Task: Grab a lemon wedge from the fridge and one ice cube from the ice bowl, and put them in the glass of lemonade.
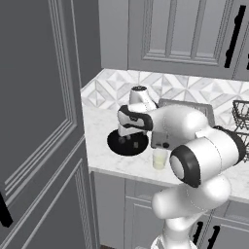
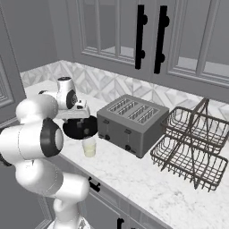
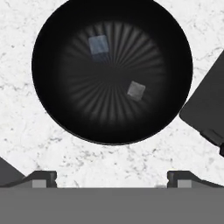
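claw hangs above the ice bowl, fingers spread wide, grasping nothing. two ice cubes lie apart in the bowl. glass of lemonade stands on the marble counter just right of the bowl, near the toaster.

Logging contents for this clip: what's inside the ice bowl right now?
The hand view shows two ice cubes lying apart on the ice bowl's ribbed black floor. From the base cameras, the arm covers only the bowl's back edge.

Arm bent forward; gripper pointing down, fingers spread wide, empty
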